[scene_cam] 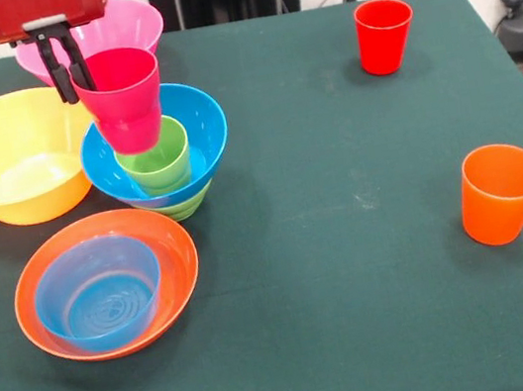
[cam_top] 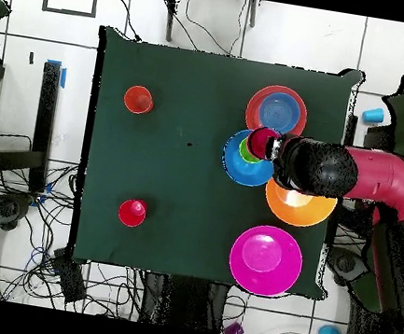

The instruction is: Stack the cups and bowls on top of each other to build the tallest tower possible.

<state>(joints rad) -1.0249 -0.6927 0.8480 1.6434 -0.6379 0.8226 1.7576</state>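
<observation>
Fingers [scene_cam: 65,83] of the gripper [scene_cam: 71,87] are seen clamped on the rim of the magenta-pink cup [scene_cam: 128,97], one inside and one outside, so that the cup is held tilted just above the light green cup [scene_cam: 157,161].

Taken from left to right in the front view: the big yellow-orange bowl [scene_cam: 10,162] lies unstacked on the table [scene_cam: 350,241], with the big pink bowl [scene_cam: 113,28] behind it. Nearer, the small translucent blue bowl [scene_cam: 97,293] is nested in the shallow orange-red bowl [scene_cam: 113,326]. Beside them the tower [scene_cam: 161,167] is begun: the wide blue bowl [scene_cam: 195,126] is set on the small green bowl [scene_cam: 183,207], and the light green cup stands inside it.

Well apart on the right, the red cup [scene_cam: 383,35] and the orange cup [scene_cam: 500,193] are untouched.

Less than half is judged done; two cups and four bowls remain to be added.
</observation>
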